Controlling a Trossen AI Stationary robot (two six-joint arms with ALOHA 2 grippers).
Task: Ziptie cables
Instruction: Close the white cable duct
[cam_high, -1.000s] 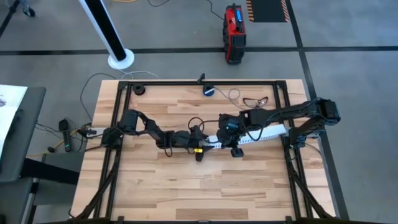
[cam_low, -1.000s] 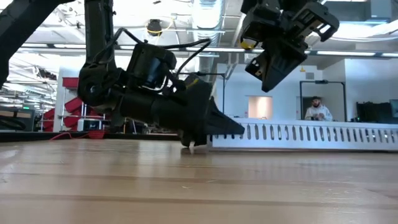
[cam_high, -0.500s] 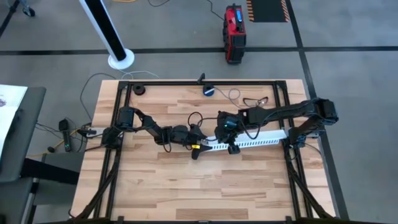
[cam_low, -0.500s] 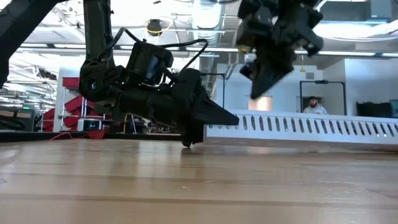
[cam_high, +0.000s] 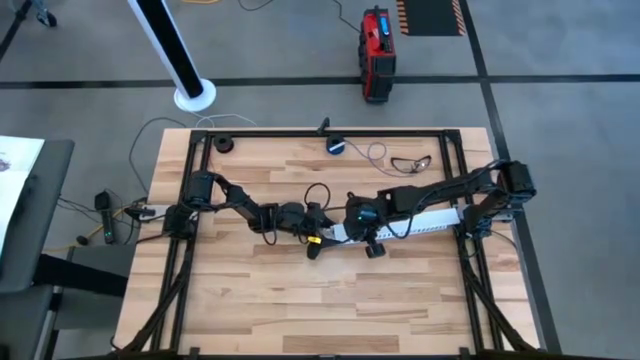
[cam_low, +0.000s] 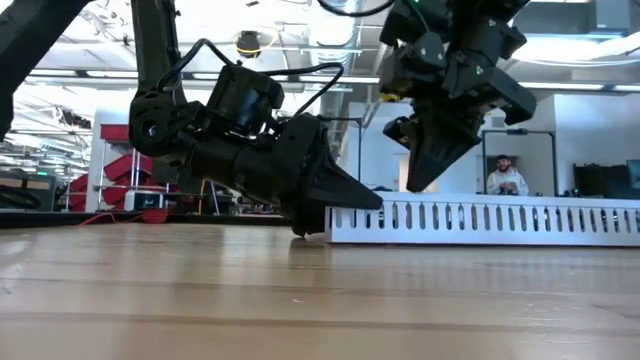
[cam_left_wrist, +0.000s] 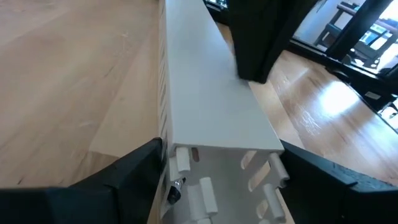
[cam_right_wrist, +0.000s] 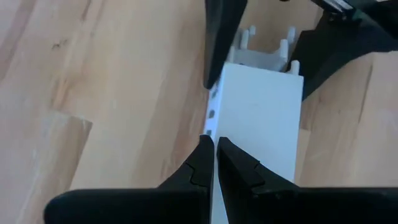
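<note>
Left end effector straddles white slotted channel

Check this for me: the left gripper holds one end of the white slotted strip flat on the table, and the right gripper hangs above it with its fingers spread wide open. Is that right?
Not quite. The right gripper has its fingers nearly closed, tips almost touching, as the right wrist view shows. The rest holds: the left gripper holds one end of the white slotted strip on the table, and the right gripper hangs above it.

Thin dark cables (a loose loop)

A wooden table carries a white slotted strip and a small round device.
</note>
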